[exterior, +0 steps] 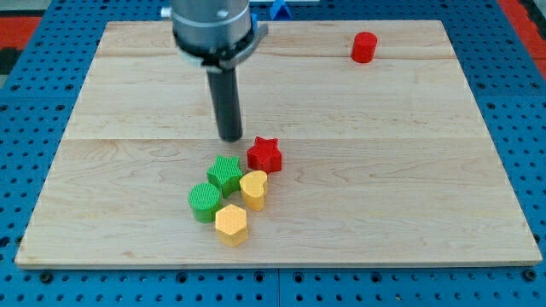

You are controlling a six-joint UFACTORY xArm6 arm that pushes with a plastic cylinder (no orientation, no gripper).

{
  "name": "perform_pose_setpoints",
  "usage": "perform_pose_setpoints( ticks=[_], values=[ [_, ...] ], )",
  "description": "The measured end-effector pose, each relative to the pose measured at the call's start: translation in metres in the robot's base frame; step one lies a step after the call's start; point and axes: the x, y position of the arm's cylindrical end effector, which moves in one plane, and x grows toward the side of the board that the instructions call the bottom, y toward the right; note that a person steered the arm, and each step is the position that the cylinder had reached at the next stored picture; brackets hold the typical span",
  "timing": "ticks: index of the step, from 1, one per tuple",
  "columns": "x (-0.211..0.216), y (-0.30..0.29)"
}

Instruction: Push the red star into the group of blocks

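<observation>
Contact looks absent: my tip (231, 136) rests bare at ten o'clock of the red star (264, 154), likely light, rigid, slippery; push its upper points.

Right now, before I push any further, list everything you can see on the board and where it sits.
red star: one, red, board centre, at the group's upper right, next to the green star and yellow heart.
green star: one, green, top of the group.
yellow heart: one, yellow, right side of the group.
green cylinder: one, green, left side of the group.
yellow hexagon: one, yellow, bottom of the group.
red cylinder: one, red, alone near the view's top right.
wooden board: one, pale wood, on a blue pegboard.
my tip: one, dark rod, just up-left of the red star.
</observation>
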Motion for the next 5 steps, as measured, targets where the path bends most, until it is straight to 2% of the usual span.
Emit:
perform_pose_setpoints(
  ticks=[1, 3, 4, 5],
  values=[
    [-0.001, 0.081],
    [0.050, 0.024],
    [-0.010, 0.024],
    [-0.092, 0.077]
  ],
)
